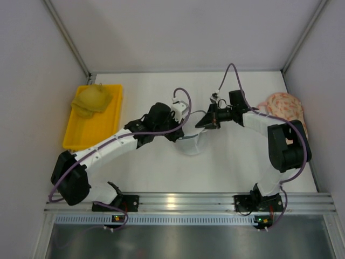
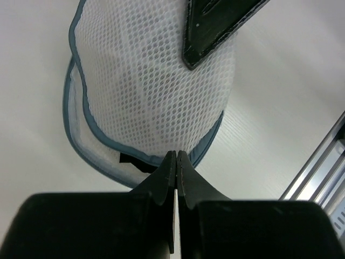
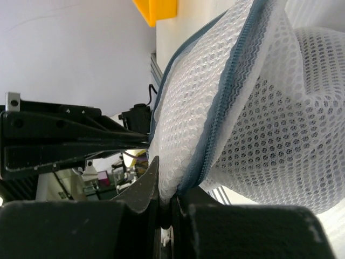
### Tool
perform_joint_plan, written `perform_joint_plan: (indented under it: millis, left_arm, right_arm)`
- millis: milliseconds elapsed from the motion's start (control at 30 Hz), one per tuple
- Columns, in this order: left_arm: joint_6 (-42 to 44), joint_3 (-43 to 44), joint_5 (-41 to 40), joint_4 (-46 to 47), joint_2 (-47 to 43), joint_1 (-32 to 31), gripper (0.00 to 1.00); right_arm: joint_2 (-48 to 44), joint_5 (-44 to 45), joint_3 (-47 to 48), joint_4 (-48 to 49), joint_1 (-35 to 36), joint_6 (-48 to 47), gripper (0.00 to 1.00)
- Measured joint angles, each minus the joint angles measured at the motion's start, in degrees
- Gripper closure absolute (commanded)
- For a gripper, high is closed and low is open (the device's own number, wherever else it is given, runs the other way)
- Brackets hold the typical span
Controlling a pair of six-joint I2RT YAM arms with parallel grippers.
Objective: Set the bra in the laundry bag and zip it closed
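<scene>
Left hand (image 2: 177, 157) and right hand (image 3: 165, 198) each pinch the bag (image 2: 156, 81) at its rim, centre frame; hold mesh taut, pull zipper evenly.

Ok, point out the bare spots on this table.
Bare: the far strip between the yellow tray and the pink floral bra, and the near strip between the laundry bag and the front rail. Crowded: the centre, around the bag.
</scene>
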Motion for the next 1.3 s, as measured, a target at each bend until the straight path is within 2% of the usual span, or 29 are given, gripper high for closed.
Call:
perform_joint_plan:
  millis: [67,100,133,200,233,333,567,667,833,933,1000,1167,1300]
  left_arm:
    - [-1.97,-0.42,1.4,-0.02,0.0,1.42,1.0]
    - [-2.71,-0.57,1.81,-0.02,0.0,1.88,1.0]
    - [-3.48,-0.7,2.38,-0.04,0.0,2.36,1.0]
    - [-4.11,-0.76,2.71,-0.79,-0.11,2.97,1.0]
    - [-4.22,-0.92,2.93,-1.29,-0.28,3.37,1.0]
    - [-4.33,-1.09,3.89,-3.02,-0.55,4.55,1.0]
    - [-4.17,-1.29,6.03,-3.21,-0.57,5.09,1.0]
    - [-4.48,-1.29,6.71,-3.19,-0.57,5.22,1.0]
    - [-7.96,-1.07,7.08,-2.71,-0.55,6.43,1.0]
    - [-11.21,-0.9,6.45,-2.12,-0.42,7.23,1.0]
    - [-12.72,-0.44,5.77,-1.9,0.02,7.82,1.0]
    - [-14.03,1.53,2.69,-1.05,2.29,8.59,1.0]
    - [-16.17,1.88,1.66,-0.31,2.95,9.14,1.0]
  right_arm:
    - [-0.13,-0.02,0.0,-0.7,-0.57,-1.4,0.97]
    - [-0.13,-0.02,0.0,-1.05,-0.72,-1.95,0.89]
    - [-0.2,-0.07,0.02,-1.77,-0.83,-2.84,0.73]
    - [-0.39,0.2,0.22,-5.31,-1.07,-6.4,0.55]
    - [-0.55,0.39,0.48,-8.0,-1.44,-8.72,0.42]
    - [-1.27,2.03,1.55,-15.87,-3.17,-16.22,0.24]
    - [-6.1,7.34,9.64,-34.42,-7.13,-35.39,0.24]
    - [-10.14,10.16,12.09,-37.73,-8.13,-41.83,0.24]
    - [-20.7,14.49,12.17,-39.39,-7.21,-46.8,0.24]
    - [-25.24,19.37,12.52,-39.28,-3.15,-48.89,0.24]
    - [-26.73,22.82,12.5,-39.26,1.99,-50.07,0.24]
    - [-26.05,29.53,12.41,-38.62,13.77,-52.11,0.28]
    - [-22.95,34.58,12.92,-37.73,18.67,-52.81,0.32]
